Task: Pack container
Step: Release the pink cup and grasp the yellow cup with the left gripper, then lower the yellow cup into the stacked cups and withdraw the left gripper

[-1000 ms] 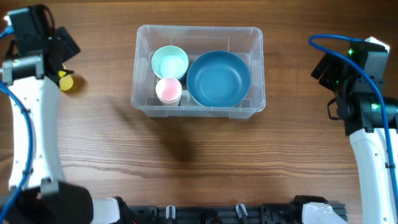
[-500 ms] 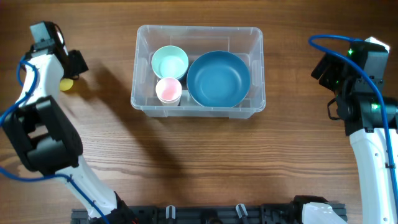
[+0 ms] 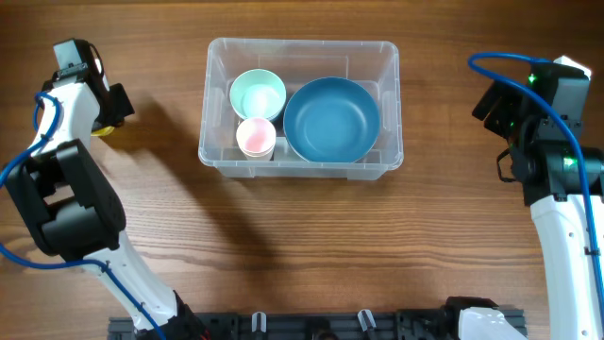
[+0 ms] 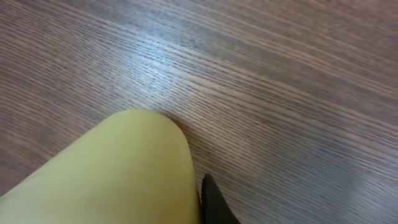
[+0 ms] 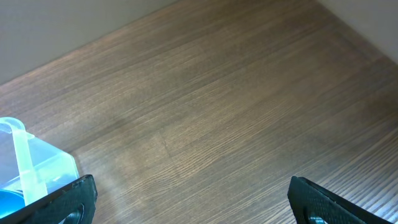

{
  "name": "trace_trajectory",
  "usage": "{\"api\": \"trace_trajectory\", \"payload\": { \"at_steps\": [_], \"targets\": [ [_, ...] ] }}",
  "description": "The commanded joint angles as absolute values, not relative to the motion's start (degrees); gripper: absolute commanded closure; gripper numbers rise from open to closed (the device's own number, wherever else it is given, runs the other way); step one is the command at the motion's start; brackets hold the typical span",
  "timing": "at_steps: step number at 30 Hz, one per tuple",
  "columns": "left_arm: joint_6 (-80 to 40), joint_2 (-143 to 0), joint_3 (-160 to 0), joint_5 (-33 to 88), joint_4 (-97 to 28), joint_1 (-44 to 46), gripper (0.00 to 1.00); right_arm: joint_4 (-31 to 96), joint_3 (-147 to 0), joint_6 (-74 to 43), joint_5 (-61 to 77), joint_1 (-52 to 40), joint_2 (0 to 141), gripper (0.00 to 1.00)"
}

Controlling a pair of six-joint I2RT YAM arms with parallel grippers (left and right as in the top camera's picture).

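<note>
3 round vessels inside the container (image 3: 300, 43), at the centre of the table (image 3: 283, 246) toward its far edge: a large blue bowl (image 3: 331, 119) on the right, a pale mint bowl (image 3: 257, 93) and a small pink cup (image 3: 255, 137) on the left. Left gripper (image 3: 106, 106) down at a yellow object (image 4: 118, 171) well left of the container, 1 dark fingertip (image 4: 214, 205) just beside it; gripping or not, impossible to tell. Right gripper (image 5: 193, 202) off to the container's right, fingers spread wide over the wood.
</note>
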State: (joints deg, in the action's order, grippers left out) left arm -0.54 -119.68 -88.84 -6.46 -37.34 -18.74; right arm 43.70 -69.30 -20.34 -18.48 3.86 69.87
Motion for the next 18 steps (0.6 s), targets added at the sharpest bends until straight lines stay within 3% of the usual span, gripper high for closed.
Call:
{"api": "trace_trajectory", "payload": {
  "at_steps": [1, 8, 13, 18],
  "targets": [
    [-3.6, -109.1, -89.4, -5.8, -38.4, -16.9, 0.96, 43.6, -69.7, -21.0, -19.3, 4.0, 69.9, 0.0],
    [-11.0, -89.9, -89.4, -3.3, -44.6, -6.0, 0.96, 43.6, -69.7, -21.0, -19.3, 4.0, 69.9, 0.0],
    [-12.5, -82.0, -89.4, 0.0, -51.0, 9.9, 0.96, 43.6, -69.7, -21.0, -19.3, 4.0, 69.9, 0.0],
    [-14.1, -83.0, -89.3, -1.6, -55.5, 24.4, 0.96, 43.6, -69.7, -21.0, -19.3, 4.0, 69.9, 0.01]
  ]
}}
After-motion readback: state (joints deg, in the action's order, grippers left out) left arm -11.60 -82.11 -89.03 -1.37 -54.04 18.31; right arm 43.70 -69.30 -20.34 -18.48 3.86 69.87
